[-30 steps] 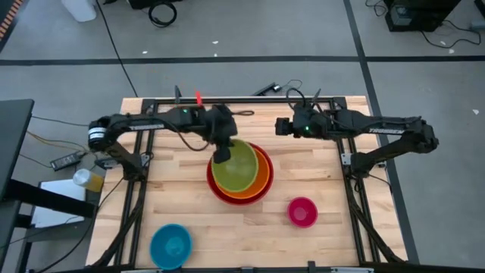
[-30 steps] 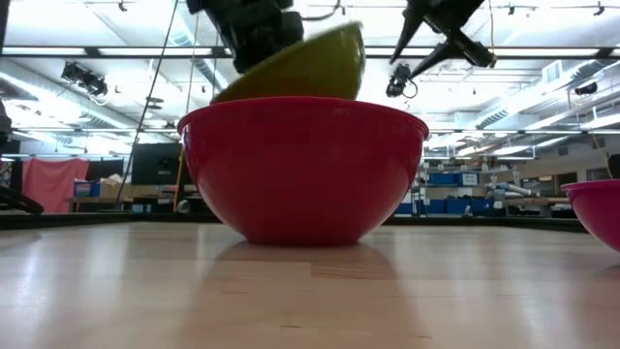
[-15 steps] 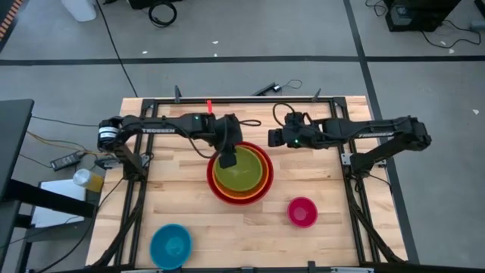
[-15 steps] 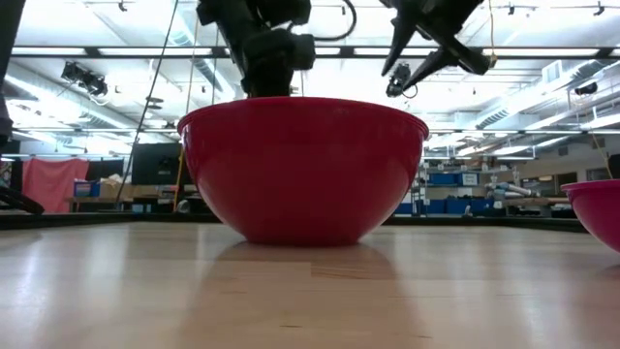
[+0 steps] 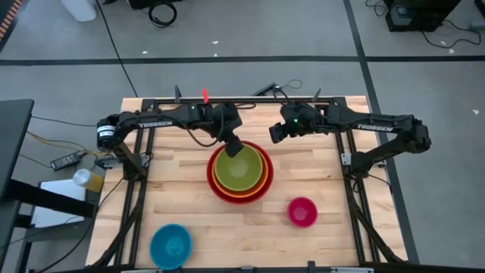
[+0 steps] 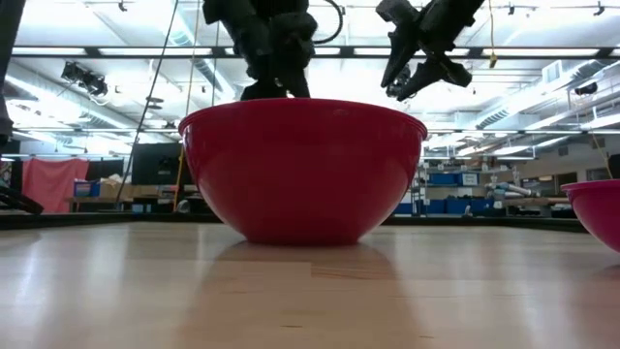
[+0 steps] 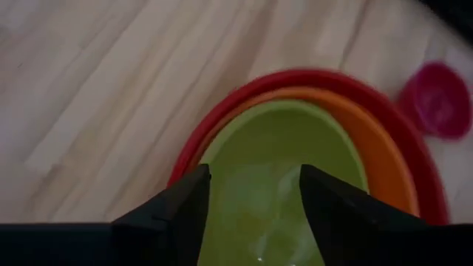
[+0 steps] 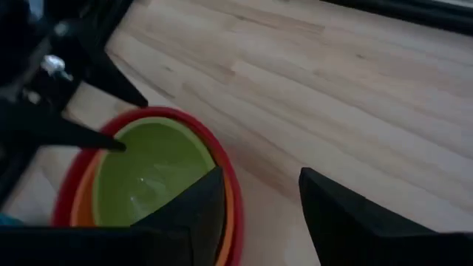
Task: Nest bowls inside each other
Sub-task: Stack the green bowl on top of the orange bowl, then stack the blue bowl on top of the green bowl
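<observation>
The red bowl [image 5: 211, 183] stands on the table's middle with the orange bowl [image 5: 242, 196] nested in it and the lime green bowl [image 5: 241, 171] nested in the orange one. My left gripper [image 5: 231, 145] hangs open over the green bowl's far-left rim [image 7: 222, 140], just above the stack [image 6: 276, 83]; no touch shows. My right gripper [image 5: 274, 133] is open in the air to the far right of the stack [image 8: 259, 199]. The pink bowl [image 5: 302, 211] stands to the near right and the blue bowl [image 5: 170, 244] at the near left.
Black frame rails [image 5: 227, 101] run along the table's far edge and down both sides. Bare wood lies between the stack, the pink bowl and the blue bowl. In the low view the pink bowl [image 6: 596, 208] shows at the right edge.
My left gripper has opened and let go of the green bowl. The bowl was tilted above the stack and now sits level inside the orange bowl. The gripper has rolled and drawn back a little toward the far edge. My right gripper has rolled about its own line.
</observation>
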Robot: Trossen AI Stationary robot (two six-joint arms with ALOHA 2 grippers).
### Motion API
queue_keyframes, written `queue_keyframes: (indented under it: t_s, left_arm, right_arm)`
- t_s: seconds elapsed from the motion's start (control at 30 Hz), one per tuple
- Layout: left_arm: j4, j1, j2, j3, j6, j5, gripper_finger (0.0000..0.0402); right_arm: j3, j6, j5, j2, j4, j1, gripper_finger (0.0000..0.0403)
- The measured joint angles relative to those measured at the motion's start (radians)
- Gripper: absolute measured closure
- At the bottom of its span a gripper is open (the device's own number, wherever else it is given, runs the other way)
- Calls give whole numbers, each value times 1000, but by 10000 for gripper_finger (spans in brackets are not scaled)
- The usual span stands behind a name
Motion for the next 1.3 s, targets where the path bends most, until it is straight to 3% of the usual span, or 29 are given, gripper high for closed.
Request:
queue_keyframes:
  t_s: [0.17, 0.33, 0.43, 0.53, 0.67, 0.87, 1.3]
  left_arm:
    - [-51, -8, 33, 0, -119, -85, 192]
    - [-95, -25, 63, -2, -216, -98, 201]
    - [-114, -60, 33, 0, -307, -92, 206]
    - [-258, -118, -48, 24, -445, -103, 210]
    - [-458, -272, -168, 34, -663, -195, 213]
    - [-640, -541, -225, 34, -894, -234, 214]
    - [-557, -968, -119, 32, -947, -195, 214]
  right_arm:
    - [0, -91, 0, 0, -9, 0, 219]
    - [0, -190, -10, 0, -27, 0, 219]
    - [0, -240, -10, 0, -39, 2, 219]
    - [0, -285, -10, 0, -41, 2, 219]
    - [0, -346, -9, 0, -43, 2, 219]
    - [-1, -408, -9, 11, -42, -6, 219]
    - [-95, -419, -33, 13, 3, 16, 219]
